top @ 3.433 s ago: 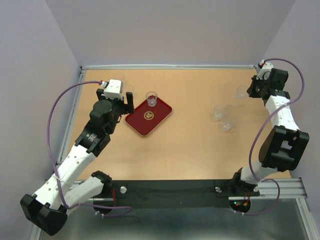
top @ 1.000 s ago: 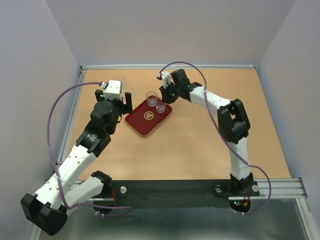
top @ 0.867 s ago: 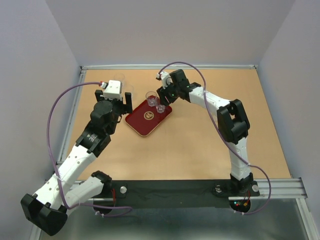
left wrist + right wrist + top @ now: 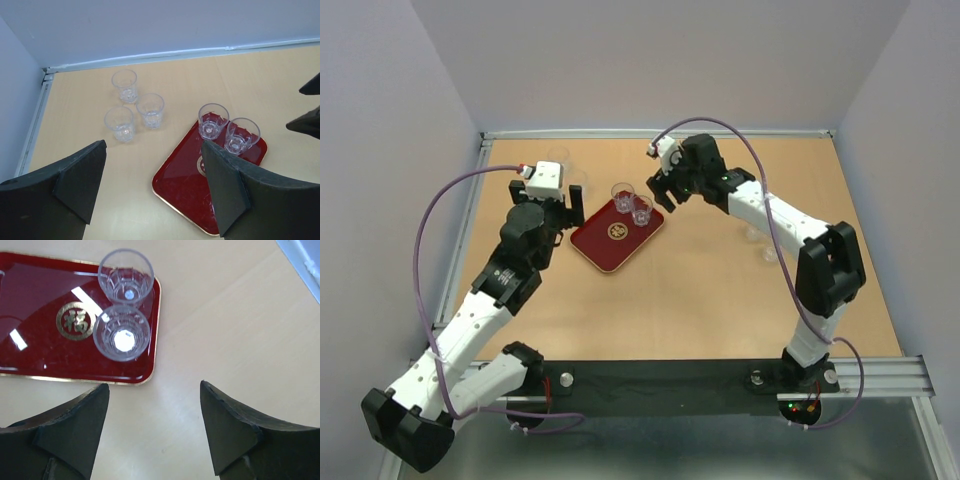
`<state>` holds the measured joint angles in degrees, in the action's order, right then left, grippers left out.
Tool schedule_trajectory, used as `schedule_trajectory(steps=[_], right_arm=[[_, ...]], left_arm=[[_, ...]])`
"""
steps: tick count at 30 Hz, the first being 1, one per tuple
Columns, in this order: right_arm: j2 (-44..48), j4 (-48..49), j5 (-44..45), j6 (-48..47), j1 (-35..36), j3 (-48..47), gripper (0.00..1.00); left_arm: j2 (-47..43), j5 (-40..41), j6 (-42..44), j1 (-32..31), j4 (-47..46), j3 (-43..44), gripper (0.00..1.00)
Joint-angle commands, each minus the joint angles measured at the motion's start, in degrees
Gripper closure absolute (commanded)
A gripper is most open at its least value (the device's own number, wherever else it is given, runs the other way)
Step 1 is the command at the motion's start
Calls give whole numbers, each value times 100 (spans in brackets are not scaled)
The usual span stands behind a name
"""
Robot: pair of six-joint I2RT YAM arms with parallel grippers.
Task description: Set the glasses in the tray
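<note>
The dark red tray (image 4: 605, 250) lies left of the table's centre, with two clear glasses (image 4: 623, 196) (image 4: 641, 211) standing side by side on its far end. My right gripper (image 4: 663, 192) is open and empty, just off the tray's far-right edge; in the right wrist view its fingers straddle bare table (image 4: 153, 385) short of the nearer glass (image 4: 121, 333). My left gripper (image 4: 152, 150) hovers open and empty just left of the tray. Three more glasses (image 4: 124, 85) (image 4: 150, 110) (image 4: 119, 123) stand on the table left of the tray.
Two further glasses (image 4: 753, 233) (image 4: 770, 252) stand at mid-right, partly behind the right forearm. The back wall's rail (image 4: 660, 132) and the left side rail (image 4: 470, 220) bound the table. The right gripper's dark fingertips (image 4: 307, 107) show at the left wrist view's right edge.
The right gripper has opened, left the second glass standing on the tray beside the first, and drawn back up and to the right. The left arm has not moved.
</note>
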<state>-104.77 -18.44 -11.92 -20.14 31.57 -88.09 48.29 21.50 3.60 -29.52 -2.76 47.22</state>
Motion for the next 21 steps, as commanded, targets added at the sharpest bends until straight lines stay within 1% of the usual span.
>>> schedule_trajectory(steps=[1,5,7,10,12,14,16,17,18,19,21], right_arm=[[736,156,138,-394,16,529,20],[1422,226,-46,-517,-238,1275,16],[1687,270,-170,-508,-397,1522,16],[2100,340,-468,-430,-853,1926,16],[2389,411,-757,-298,-1292,2129,16],[2619,594,-864,-184,-1696,2435,16],[2977,727,-1004,27,-1908,2734,16],[3093,858,-1092,89,-2144,2832,16],[3338,938,-1197,237,-2251,2955,14],[3427,1017,-1207,308,-2417,3034,12],[3586,1167,-1268,511,-2559,3245,12]], left_arm=[[13,144,18,7,-374,-108,12],[83,179,27,7,-418,-161,12],[128,214,36,16,-418,-161,12],[215,258,54,16,-418,-169,12],[233,363,71,25,-435,-187,12],[216,417,106,16,-470,-222,12],[216,513,141,34,-471,-240,12],[216,513,141,43,-479,-231,12],[216,531,159,60,-479,-240,12],[216,548,142,86,-471,-248,12],[207,505,141,122,-506,-266,12]])
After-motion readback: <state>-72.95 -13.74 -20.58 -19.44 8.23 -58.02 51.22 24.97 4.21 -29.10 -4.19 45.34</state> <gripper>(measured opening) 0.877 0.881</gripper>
